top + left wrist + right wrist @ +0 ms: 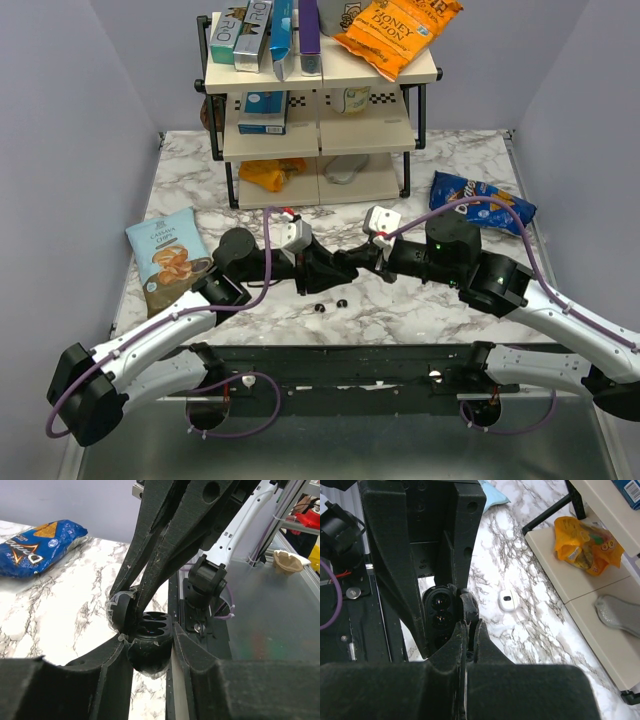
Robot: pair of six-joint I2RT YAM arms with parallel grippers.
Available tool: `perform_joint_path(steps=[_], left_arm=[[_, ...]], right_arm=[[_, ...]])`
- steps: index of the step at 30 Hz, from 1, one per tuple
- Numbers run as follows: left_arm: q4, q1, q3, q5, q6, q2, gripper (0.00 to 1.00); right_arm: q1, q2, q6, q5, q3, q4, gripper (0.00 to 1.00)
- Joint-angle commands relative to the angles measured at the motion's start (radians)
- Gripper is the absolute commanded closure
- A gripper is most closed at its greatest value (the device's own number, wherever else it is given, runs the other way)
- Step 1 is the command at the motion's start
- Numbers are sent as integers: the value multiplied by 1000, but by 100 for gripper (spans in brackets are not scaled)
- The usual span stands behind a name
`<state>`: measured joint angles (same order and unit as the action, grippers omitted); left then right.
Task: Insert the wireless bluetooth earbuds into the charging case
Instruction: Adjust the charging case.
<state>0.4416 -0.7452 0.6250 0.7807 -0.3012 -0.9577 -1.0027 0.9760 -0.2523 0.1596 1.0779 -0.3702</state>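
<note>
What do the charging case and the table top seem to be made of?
The charging case: probably hard plastic, glossy black, since its rounded shell carries soft highlights. The table top: smooth, white with grey veins like marble; it may equally be a printed laminate, and the look leaves this open.

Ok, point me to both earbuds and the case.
left earbud [319, 306]: top view, on its glossy top, on the marble.
right earbud [342, 302]: top view, on its glossy top.
case [149, 654]: left wrist view, on the front of its lower shell, below the open wells.
</note>
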Motion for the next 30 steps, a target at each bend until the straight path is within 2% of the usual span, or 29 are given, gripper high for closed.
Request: perform_joint_path(steps=[1,3,4,5,6,9,11,12,15,20,23,26,28,30], left_arm=[[59,7,-25,-6,25,30,98],[62,7,-33,-12,25,34,100],[65,7,-39,-12,25,39,100],[66,7,-44,-18,24,40,100],[68,7,-47,-20,22,43,100],[88,7,-68,-52,8,57,100],[127,7,-105,-87,-13,83,100],[146,6,-122,-131,-21,95,100],[235,7,-203,-208,-52,152,100],[408,0,-347,-418,-128,276,100],[466,-23,-425,-532,-145,370,100],[532,-77,-516,-615,-130,448,100],[568,-123,-573,-664,-110,491,100],[586,-157,-599,-720,-92,514,100]], right_arm=[[-11,10,21,6,27,-16,99],[-11,12,24,8,30,-16,98],[-11,12,27,0,31,-16,94],[-10,12,36,-3,34,-15,88],[-11,10,39,-9,36,-12,75],[-10,-8,85,-52,34,16,47],[-10,-35,134,-109,36,40,37],[-10,-48,155,-133,36,51,29],[-1,-85,228,-225,31,89,22],[29,-83,393,-316,-12,113,21],[35,-53,467,-350,-94,109,23],[36,-13,530,-361,-191,106,29],[38,4,553,-351,-269,131,38],[38,49,577,-335,-309,148,43]])
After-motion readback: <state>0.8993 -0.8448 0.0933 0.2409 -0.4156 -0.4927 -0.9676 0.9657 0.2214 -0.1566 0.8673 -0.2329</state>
